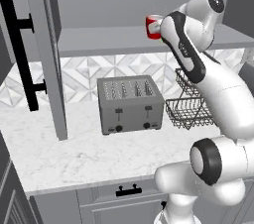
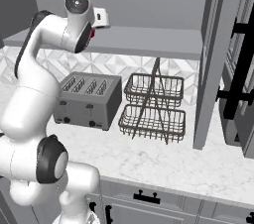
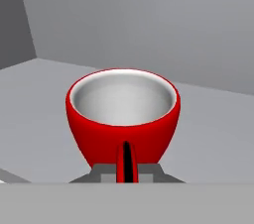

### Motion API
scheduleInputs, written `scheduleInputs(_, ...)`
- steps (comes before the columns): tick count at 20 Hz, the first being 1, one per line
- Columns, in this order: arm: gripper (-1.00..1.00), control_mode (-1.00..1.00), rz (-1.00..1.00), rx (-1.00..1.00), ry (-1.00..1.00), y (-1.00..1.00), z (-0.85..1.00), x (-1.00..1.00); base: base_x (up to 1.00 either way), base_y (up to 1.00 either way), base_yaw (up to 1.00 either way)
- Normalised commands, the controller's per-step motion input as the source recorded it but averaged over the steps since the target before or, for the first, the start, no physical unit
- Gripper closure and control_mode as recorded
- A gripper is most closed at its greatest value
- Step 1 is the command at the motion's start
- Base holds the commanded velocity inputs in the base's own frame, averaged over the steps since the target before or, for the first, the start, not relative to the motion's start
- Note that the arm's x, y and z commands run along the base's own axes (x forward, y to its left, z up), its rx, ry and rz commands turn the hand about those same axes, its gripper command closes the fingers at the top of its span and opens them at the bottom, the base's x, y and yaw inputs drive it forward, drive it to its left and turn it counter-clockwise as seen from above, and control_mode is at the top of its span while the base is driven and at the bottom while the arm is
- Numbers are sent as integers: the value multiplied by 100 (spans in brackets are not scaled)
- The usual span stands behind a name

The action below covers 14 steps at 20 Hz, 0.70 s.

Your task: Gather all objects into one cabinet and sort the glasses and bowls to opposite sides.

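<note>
Red mug (image 3: 123, 119) hides end effector (image 3: 126, 174) fingertips.

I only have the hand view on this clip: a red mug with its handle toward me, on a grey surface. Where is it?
Observer: The mug sits on the open wall cabinet's shelf, above the counter.
Operator: What is below it?
Observer: A grey toaster stands on the counter, a little left of the mug.
Operator: Anything else down there?
Observer: A two-tier wire rack stands beside the toaster.
Operator: Are the cabinet doors open?
Observer: Yes, a door with a black bar handle stands swung out at each side.
</note>
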Motion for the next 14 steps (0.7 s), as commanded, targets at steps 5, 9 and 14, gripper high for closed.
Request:
scheduleInputs(5, 100, -100, 0, 1, -6, -2, 0, -100, 0, 0, 0)
scheduleInputs(9, 100, -100, 0, 1, -5, -7, 0, -100, 0, 0, 0)
scheduleInputs(14, 100, -100, 0, 1, -1, -8, 6, -100, 0, 0, 0)
